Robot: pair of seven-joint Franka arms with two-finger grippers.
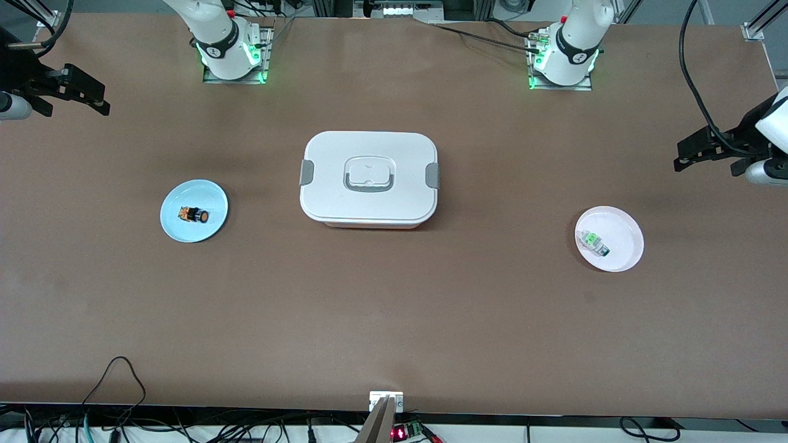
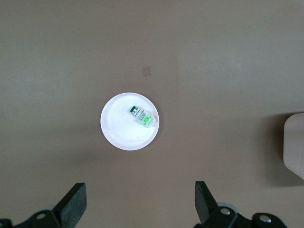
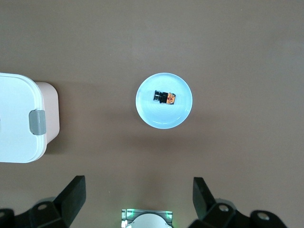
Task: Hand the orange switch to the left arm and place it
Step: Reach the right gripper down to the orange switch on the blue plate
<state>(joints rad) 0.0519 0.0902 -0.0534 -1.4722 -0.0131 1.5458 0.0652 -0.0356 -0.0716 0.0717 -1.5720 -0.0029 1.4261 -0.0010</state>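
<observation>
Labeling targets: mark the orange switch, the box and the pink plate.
orange switch (image 1: pixel 194 215), front view, its body.
box (image 1: pixel 369 147), front view, bare lid.
pink plate (image 1: pixel 625 237), front view, bare surface.

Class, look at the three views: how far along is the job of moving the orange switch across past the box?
Nothing looks done: the orange switch lies on its blue plate toward the right arm's end, the box mid-table. In hand: nothing; the right end effector hangs open over that plate, the left end effector open over the white plate holding a green part. Left: pick-up, handover past the box, set-down.
</observation>
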